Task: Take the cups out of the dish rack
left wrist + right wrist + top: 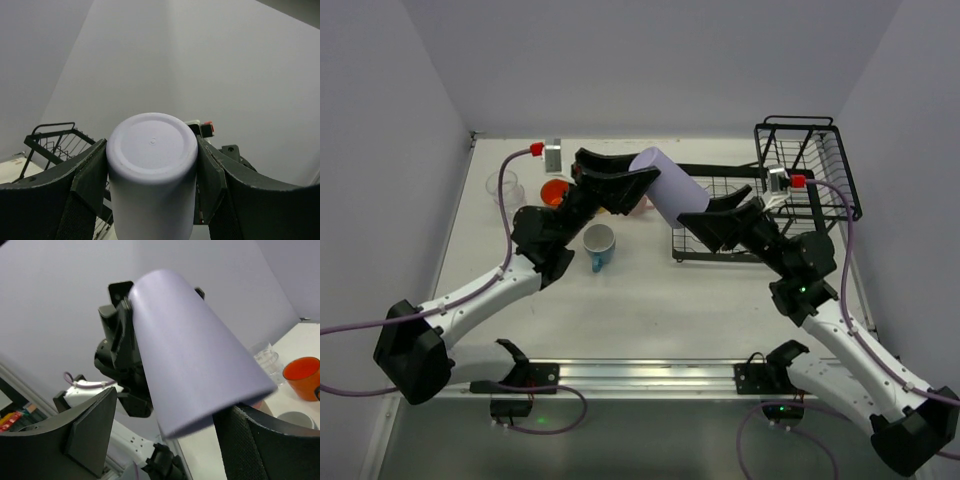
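**Handover of lavender tumbler (665, 190) just left of the dish rack (800, 122)**

The tumbler hangs in the air off the rack's left side, above the table and clear of the wire, with an arm at each end. The left gripper (625, 182) clamps it near the closed base, a finger pressed to each side. The right gripper (712, 212) stands around the open mouth with its jaws wide. One pad (92, 422) shows a clear gap to the wall, so it bears no load.

The reason looks plain. The right arm works beside the rack, while the orange mug (555, 191), blue mug (599, 245) and clear glass (505, 185) stand on the table well left of the rack. Passing the tumbler across probably spares either arm a long reach.

The tumbler lies on a slant rather than upright. Its long axis runs from the rack side toward the far left, with the wider mouth turned to the rack and the base turned away from it.
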`<state>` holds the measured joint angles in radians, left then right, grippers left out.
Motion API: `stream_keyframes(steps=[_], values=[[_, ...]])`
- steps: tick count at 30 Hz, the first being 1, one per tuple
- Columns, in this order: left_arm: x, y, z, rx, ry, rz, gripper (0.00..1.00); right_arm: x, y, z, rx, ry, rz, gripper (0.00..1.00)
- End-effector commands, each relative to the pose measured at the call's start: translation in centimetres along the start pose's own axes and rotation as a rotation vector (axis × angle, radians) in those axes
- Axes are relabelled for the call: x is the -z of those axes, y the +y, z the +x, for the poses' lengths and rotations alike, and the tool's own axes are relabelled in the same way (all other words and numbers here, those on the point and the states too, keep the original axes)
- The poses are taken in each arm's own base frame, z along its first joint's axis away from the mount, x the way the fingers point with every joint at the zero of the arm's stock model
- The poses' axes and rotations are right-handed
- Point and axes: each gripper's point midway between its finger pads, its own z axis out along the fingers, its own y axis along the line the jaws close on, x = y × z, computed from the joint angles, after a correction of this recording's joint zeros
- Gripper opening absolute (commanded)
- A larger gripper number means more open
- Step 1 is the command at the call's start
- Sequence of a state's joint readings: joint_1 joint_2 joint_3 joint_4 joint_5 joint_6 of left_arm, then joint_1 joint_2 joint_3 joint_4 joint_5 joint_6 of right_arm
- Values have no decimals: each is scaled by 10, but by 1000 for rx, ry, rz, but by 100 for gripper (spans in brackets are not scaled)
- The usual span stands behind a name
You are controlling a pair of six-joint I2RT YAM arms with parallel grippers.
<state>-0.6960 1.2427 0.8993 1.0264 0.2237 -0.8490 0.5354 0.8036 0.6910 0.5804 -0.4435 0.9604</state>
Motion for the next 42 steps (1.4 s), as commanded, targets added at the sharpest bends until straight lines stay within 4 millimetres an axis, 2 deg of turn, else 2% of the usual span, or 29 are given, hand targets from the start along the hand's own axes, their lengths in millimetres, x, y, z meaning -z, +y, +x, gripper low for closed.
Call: stream_keyframes(steps=[1, 5, 6, 7, 9, 10, 11, 12, 13, 15, 16, 18, 19, 21, 22, 23, 24, 25, 26, 27, 28, 29, 30, 31, 32, 33, 36, 39, 42], values=[[7, -26, -18, 39, -60, 81, 34, -11, 39, -29, 42, -55, -135, 76], [21, -16, -12, 44, -59, 34, 43, -24, 32, -27, 18, -36, -132, 43], [24, -14, -10, 43, -55, 18, 49, -25, 30, -27, 13, -34, -121, 25], [31, -7, -3, 35, -41, -5, 70, -27, 24, -28, 14, -34, -91, 18], [39, -4, -4, 18, -28, -50, 98, -29, 13, -25, 17, -20, -43, 9], [46, 13, 9, -4, 28, -132, 100, -31, 4, -22, 32, 4, 8, 4], [51, 11, -4, -29, 2, -169, 100, -31, -2, -22, 48, 17, 40, 2], [56, 17, -5, -83, 18, -212, 100, -36, 0, -28, 71, 28, 66, 0], [59, 18, -10, -112, 21, -247, 100, -31, -23, -15, 99, 108, 174, 0], [78, 32, -16, -169, 68, -392, 100, -31, -38, -9, 133, 177, 247, 0], [79, 29, -28, -230, 71, -419, 100, -27, -56, 1, 160, 264, 326, 0], [103, 37, -34, -289, 126, -537, 100, -25, -70, 0, 206, 326, 413, 0], [108, 35, -43, -345, 136, -558, 100, -14, -94, 18, 217, 423, 490, 0], [137, 44, -46, -402, 202, -674, 100, -11, -106, 19, 257, 477, 551, 0], [142, 41, -56, -455, 212, -692, 100, 0, -115, 29, 277, 552, 599, 0], [157, 45, -63, -509, 245, -759, 100, 4, -128, 32, 310, 595, 664, 0], [167, 50, -60, -514, 272, -798, 100, 0, -132, 27, 322, 583, 684, 0], [178, 53, -61, -561, 320, -830, 100, 7, -134, 37, 340, 658, 707, 0], [186, 56, -64, -589, 337, -863, 100, 6, -145, 46, 343, 706, 734, 0], [191, 59, -64, -618, 364, -882, 100, -1, -140, 44, 375, 715, 736, 0], [200, 64, -59, -631, 412, -913, 100, 4, -142, 50, 390, 775, 756, 0], [205, 68, -59, -646, 428, -938, 100, 3, -154, 61, 391, 829, 785, 0], [210, 72, -56, -659, 452, -952, 100, -5, -152, 60, 426, 839, 789, 0], [215, 78, -50, -664, 481, -972, 100, -1, -155, 67, 426, 888, 811, 0], [218, 82, -48, -670, 489, -984, 100, -2, -168, 80, 420, 943, 836, 0], [223, 87, -43, -672, 508, -997, 100, -10, -166, 83, 438, 957, 829, 0], [229, 94, -40, -691, 500, -1015, 100, -13, -179, 105, 459, 1054, 870, 0], [229, 92, -46, -711, 468, -1011, 100, -17, -192, 125, 480, 1139, 893, 0], [237, 91, -51, -723, 437, -1025, 100, -19, -198, 131, 508, 1188, 914, 1]])
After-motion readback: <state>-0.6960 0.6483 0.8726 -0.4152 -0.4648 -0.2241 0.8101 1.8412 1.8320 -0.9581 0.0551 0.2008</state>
